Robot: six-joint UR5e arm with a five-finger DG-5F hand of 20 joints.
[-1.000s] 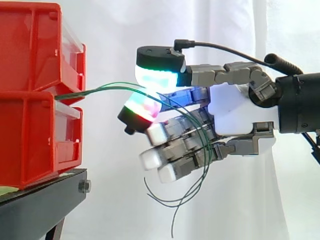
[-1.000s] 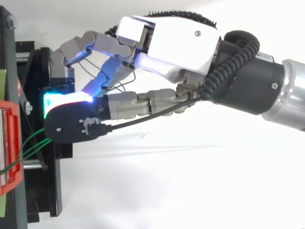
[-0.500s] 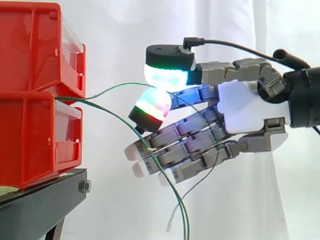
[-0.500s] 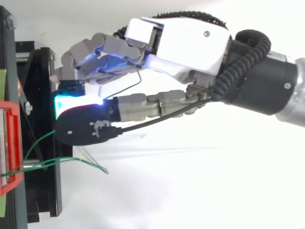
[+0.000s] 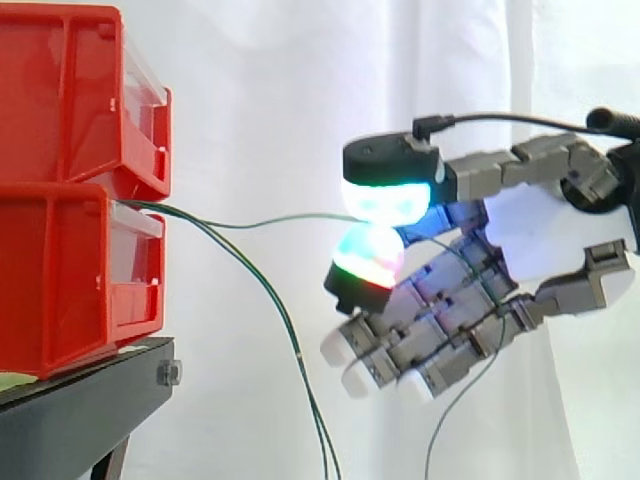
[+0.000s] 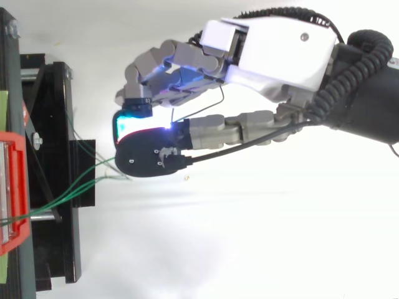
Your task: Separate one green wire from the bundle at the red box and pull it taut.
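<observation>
Two stacked red bins (image 5: 65,200) stand at the left on a black stand (image 5: 80,405). Thin green wires come out between them. One green wire (image 5: 260,221) runs almost level from the bins to my hand (image 5: 560,240), which is shut on it: the wire is pinched between two glowing fingertips (image 5: 385,200). The other fingers are curled loosely below. The rest of the bundle (image 5: 275,310) droops from the bins toward the floor. From above, the pinched wire (image 6: 68,194) slants from the red bin (image 6: 12,193) toward the hand (image 6: 274,50).
A white curtain hangs behind everything. The black stand (image 6: 50,124) juts out from the bins toward the hand, with open space between its edge and the fingertips. A loose wire end (image 5: 465,390) dangles under the curled fingers.
The hand has drawn back to the right, away from the bins, with one wire pinched. That wire has straightened; the other wires slipped off the lower fingers and hang down.
</observation>
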